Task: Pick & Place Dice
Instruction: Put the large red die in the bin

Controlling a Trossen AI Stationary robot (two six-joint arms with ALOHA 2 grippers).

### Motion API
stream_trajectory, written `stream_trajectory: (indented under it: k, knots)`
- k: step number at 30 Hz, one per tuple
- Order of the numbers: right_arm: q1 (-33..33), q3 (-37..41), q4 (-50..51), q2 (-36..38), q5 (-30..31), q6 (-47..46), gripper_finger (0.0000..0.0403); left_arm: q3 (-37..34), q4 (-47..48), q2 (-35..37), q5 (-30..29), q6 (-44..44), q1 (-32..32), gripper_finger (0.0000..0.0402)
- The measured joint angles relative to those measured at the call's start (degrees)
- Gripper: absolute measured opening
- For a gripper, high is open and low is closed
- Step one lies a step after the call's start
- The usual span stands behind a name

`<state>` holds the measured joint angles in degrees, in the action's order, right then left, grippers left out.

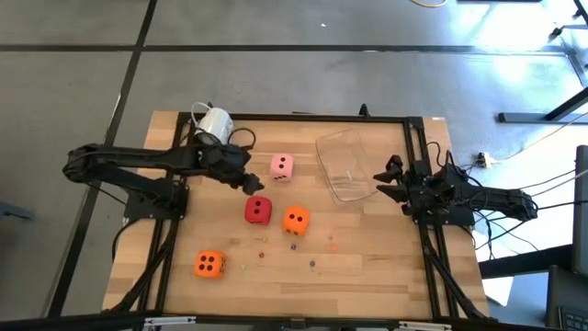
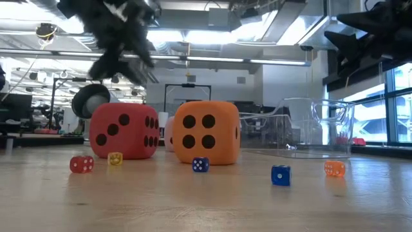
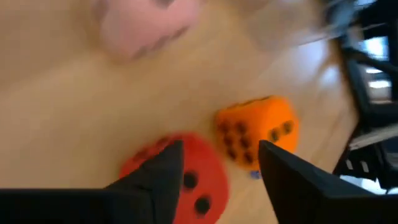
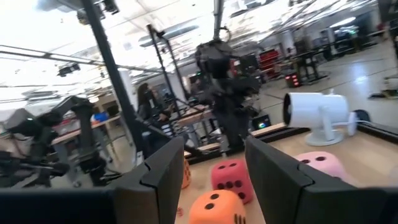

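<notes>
The red die (image 1: 258,211) rests on the table middle, an orange die (image 1: 295,220) just right of it, and the pink die (image 1: 282,166) beyond them toward the far edge. A second orange die (image 1: 209,265) sits near the near-left corner. My left gripper (image 1: 250,183) hovers open above and just far-left of the red die (image 3: 180,180), with the orange die (image 3: 258,134) beyond its fingers. My right gripper (image 1: 386,181) waits open at the table's right side, raised, facing the dice (image 4: 214,208).
A clear plastic container (image 1: 346,165) lies right of the pink die. A white cylindrical device sits on a small stand at the far-left edge. Tiny coloured beads and mini dice (image 2: 280,174) are scattered on the near half of the table (image 1: 386,276).
</notes>
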<state>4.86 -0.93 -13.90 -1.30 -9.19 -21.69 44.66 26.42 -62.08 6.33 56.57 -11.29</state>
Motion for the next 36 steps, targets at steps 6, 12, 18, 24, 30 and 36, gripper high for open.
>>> stream_trajectory:
  k: [6, 12, 18, 24, 30, 36]
  knots:
    - [0.0, 0.0, 0.27, 0.0, -4.79, 0.04, 0.0173, -0.02, 0.5, -1.68, 5.43, 7.0, 0.25, 0.023]
    - [0.0, 0.0, 0.73, 0.0, -11.86, -0.37, 0.0173, -0.02, 5.28, -1.78, 2.39, 12.04, 1.97, 0.023]
    - [0.0, 0.0, 2.37, 0.02, -14.37, -0.37, 0.0173, -0.02, 10.84, -1.77, -1.58, 15.71, 4.26, 0.0239]
    - [0.0, 0.0, 4.17, 0.02, -16.84, -0.37, 0.0173, -0.02, 10.92, -1.77, -4.85, 19.89, 7.65, 0.024]
    - [0.0, 0.0, 5.18, 0.02, -17.46, -0.37, 0.0173, -0.02, 10.17, -2.62, -7.78, 23.83, 11.48, 0.024]
    - [0.0, 0.0, 5.19, 0.02, -17.46, -0.35, 0.0173, -0.09, 8.1, -6.73, -8.15, 25.29, 13.31, 0.024]
